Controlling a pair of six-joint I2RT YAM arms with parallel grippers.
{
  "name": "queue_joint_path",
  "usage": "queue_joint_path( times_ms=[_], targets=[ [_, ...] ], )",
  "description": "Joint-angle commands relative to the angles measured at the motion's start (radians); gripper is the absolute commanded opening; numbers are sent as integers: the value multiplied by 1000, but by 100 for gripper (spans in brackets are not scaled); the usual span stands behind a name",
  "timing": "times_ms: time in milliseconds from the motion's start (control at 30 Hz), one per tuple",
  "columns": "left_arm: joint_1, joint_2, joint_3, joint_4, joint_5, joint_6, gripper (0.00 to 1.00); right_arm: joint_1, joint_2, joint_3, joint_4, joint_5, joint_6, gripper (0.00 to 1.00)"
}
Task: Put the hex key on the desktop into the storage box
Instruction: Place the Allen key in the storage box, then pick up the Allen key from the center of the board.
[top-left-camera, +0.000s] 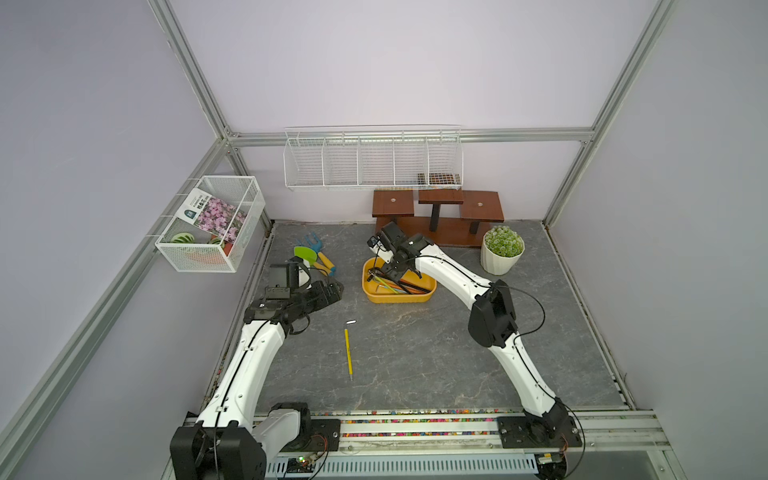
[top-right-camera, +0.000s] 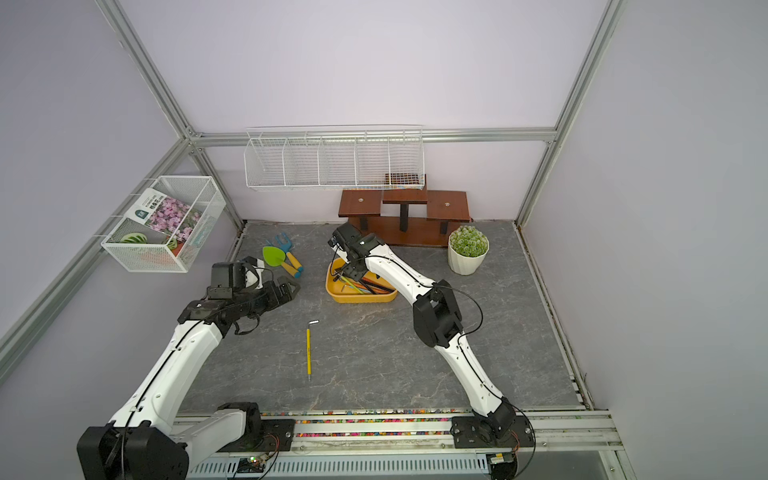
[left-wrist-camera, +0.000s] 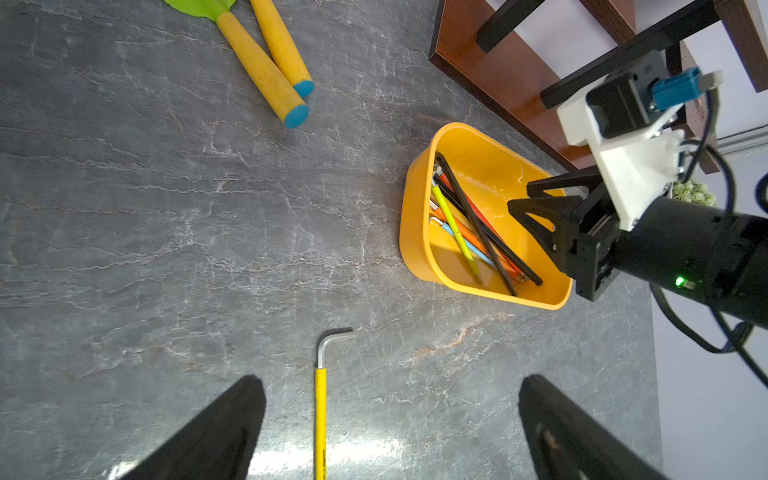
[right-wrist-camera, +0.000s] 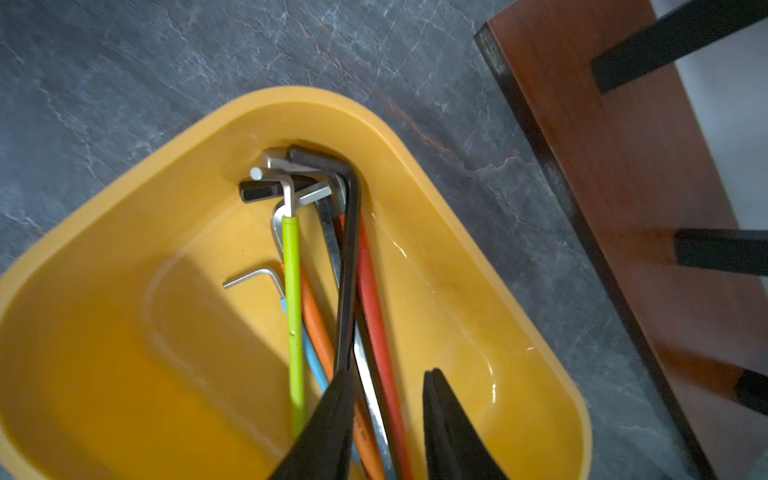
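Note:
A hex key with a yellow sleeve (top-left-camera: 348, 353) (top-right-camera: 308, 351) lies on the grey veined desktop (top-left-camera: 415, 353), in front of the storage box. The left wrist view shows this hex key (left-wrist-camera: 320, 415) below and between the wide-apart fingers of my left gripper (left-wrist-camera: 392, 390), which is open, empty and clear of it. The yellow storage box (top-left-camera: 397, 298) (top-right-camera: 359, 298) (right-wrist-camera: 104, 332) holds several hex keys: green (right-wrist-camera: 293, 291), black (right-wrist-camera: 349, 249), red and orange. My right gripper (right-wrist-camera: 388, 374) (top-left-camera: 384, 272) hangs inside the box over them, jaws apart, with the black key beside one finger.
Toy garden tools with yellow handles (top-left-camera: 316, 257) lie left of the box. A brown wooden stand (top-left-camera: 436, 216) and a potted plant (top-left-camera: 503, 249) stand behind and to the right. White wire baskets (top-left-camera: 374, 162) (top-left-camera: 212, 224) hang on the walls.

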Motion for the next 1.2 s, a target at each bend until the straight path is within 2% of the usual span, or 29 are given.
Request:
queue_joint_path(
  times_ms=[0, 67, 167, 267, 400, 567, 767, 867, 1167],
  targets=[
    [7, 5, -5, -2, 0, 2, 100, 3, -86, -31, 12, -22, 61, 41],
    [7, 4, -4, -2, 1, -1, 100, 6, -120, -39, -4, -34, 122, 44],
    [15, 2, -4, -1, -2, -2, 100, 20, -193, -79, -39, -119, 244, 45],
    [59, 10, -7, -14, -52, -26, 100, 85, -323, -281, 54, -87, 397, 46],
    [149, 29, -4, -8, 2, -35, 100, 192, -473, -551, 218, -81, 580, 49],
    [191, 33, 2, -12, 18, -32, 100, 278, -468, -647, 224, -113, 801, 48],
    [241, 5, -6, -1, 5, -47, 100, 389, -345, -601, 269, -146, 893, 47],
    [276, 6, -4, -4, 18, -53, 100, 424, -276, -529, 228, -115, 924, 47],
    [284, -12, -3, -12, -15, -50, 100, 475, -102, -359, 162, -36, 980, 47]
  ],
)
